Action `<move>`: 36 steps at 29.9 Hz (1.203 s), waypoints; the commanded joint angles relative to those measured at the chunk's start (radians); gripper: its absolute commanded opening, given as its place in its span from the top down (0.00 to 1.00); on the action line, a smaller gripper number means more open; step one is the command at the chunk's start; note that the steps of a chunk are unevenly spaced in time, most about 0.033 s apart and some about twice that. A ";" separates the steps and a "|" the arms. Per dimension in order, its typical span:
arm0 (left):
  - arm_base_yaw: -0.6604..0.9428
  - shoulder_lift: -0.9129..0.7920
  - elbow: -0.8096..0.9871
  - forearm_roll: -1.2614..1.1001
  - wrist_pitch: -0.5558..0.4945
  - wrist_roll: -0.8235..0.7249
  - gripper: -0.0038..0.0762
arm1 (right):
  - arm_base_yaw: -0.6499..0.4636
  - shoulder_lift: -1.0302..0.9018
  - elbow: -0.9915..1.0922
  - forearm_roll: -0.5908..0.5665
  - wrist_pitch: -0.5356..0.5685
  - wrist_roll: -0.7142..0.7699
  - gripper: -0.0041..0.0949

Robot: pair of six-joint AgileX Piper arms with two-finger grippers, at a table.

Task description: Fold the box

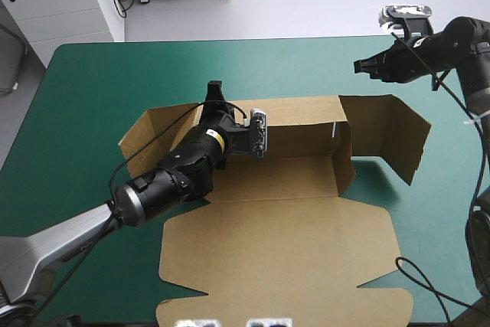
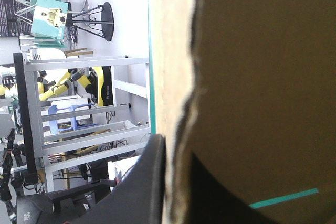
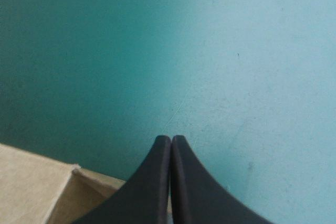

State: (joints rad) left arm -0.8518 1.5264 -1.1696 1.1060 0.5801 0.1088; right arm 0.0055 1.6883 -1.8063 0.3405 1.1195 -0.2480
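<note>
The box (image 1: 283,227) lies mid-tabletop (image 1: 92,89), its lid panel flat toward the near edge, its far wall raised and its right-end flaps standing. The left gripper (image 1: 215,91) reaches across the box's left part, fingers (image 2: 149,182) clamped on the far wall's top edge. The right gripper (image 1: 360,66), its fingers pressed together, hovers over bare tabletop beyond the box's far right corner.

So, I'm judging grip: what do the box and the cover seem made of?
Box: brown board, matte, probably cardboard; its cut edge looks rough and fibrous in the left wrist view. Cover: teal-green, smooth, faint scuffs; possibly a mat or coated sheet, can't tell.
</note>
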 commanded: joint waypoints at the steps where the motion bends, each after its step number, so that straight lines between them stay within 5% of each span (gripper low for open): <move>1: -0.004 -0.038 -0.015 -0.006 0.027 -0.021 0.96 | 0.004 -0.002 -0.054 0.043 -0.038 -0.003 0.97; 16: -0.004 -0.038 -0.015 -0.004 0.054 -0.021 0.96 | 0.023 0.043 -0.053 -0.036 0.129 -0.014 0.97; 36: -0.004 -0.038 -0.015 -0.004 0.087 -0.021 0.96 | 0.023 -0.112 0.142 -0.111 0.129 -0.009 0.97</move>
State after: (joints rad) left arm -0.8529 1.5264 -1.1696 1.1060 0.6217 0.1084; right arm 0.0247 1.6410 -1.6572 0.2221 1.2462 -0.2512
